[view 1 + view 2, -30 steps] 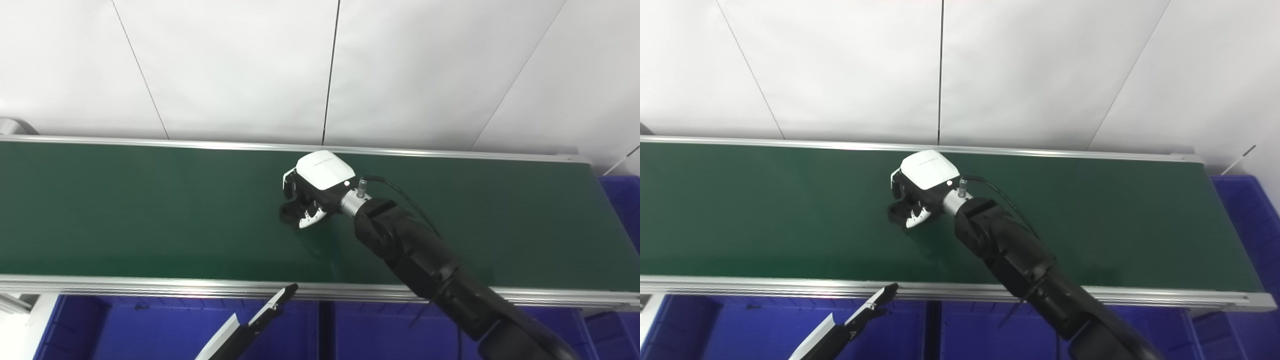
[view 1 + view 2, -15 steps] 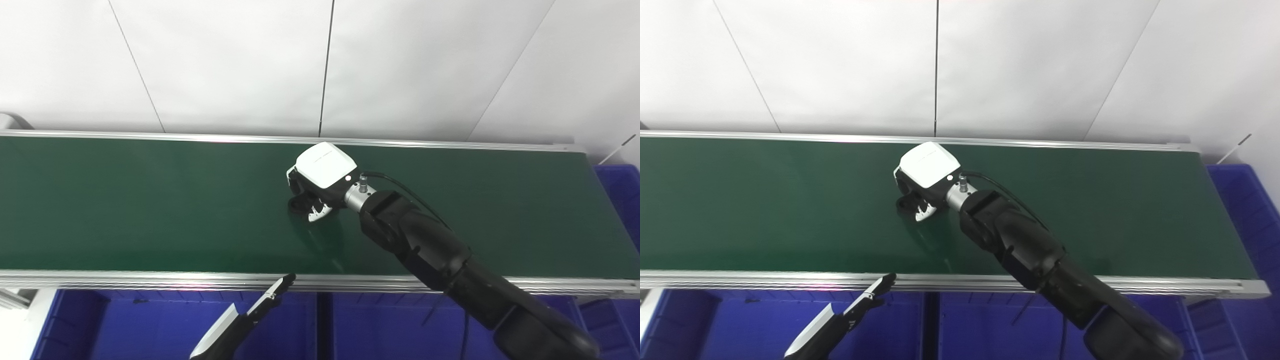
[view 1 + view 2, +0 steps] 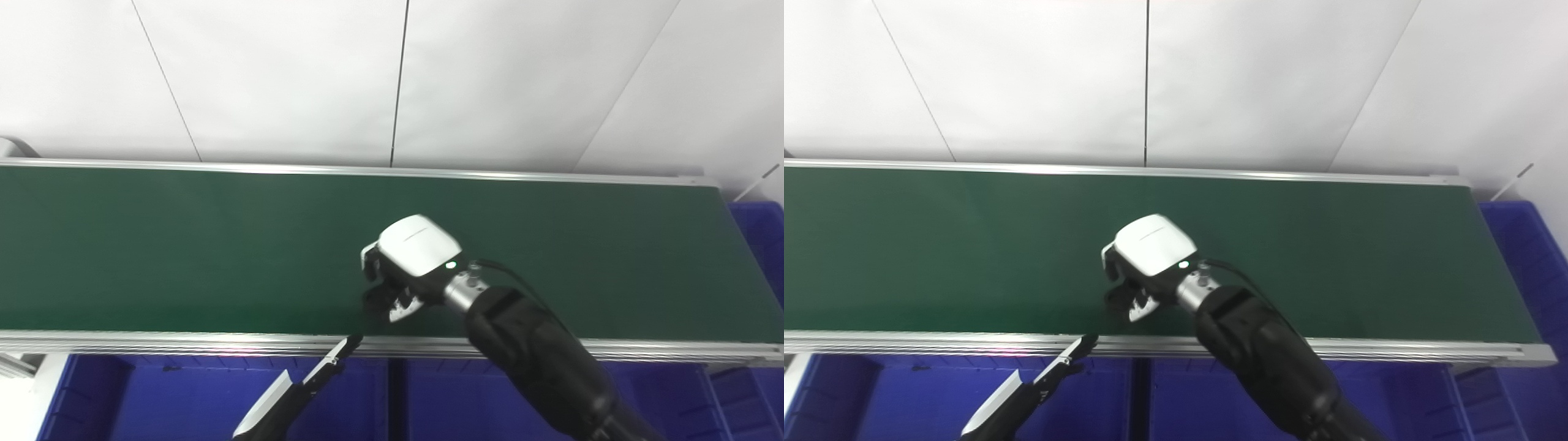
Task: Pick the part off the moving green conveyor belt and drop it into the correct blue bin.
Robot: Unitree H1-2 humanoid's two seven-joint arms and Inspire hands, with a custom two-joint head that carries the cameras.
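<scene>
My right hand [image 3: 404, 269] hangs over the near half of the green conveyor belt [image 3: 184, 245], close to its front rail. Its fingers [image 3: 392, 306] are curled shut around a small dark part [image 3: 372, 301] that is mostly hidden under the palm. The same hand shows in the right eye view [image 3: 1145, 263]. My left hand [image 3: 306, 389] rises from the bottom edge below the front rail, over a blue bin. Its fingers are stretched out straight and hold nothing.
Blue bins [image 3: 153, 398] sit in a row under the belt's front rail [image 3: 184, 343], split by a divider [image 3: 397, 398]. Another blue bin [image 3: 762, 233] stands past the belt's right end. A white panel wall is behind.
My right hand has pulled back from mid-belt toward the front rail, fingers still closed. The left hand has barely moved.
</scene>
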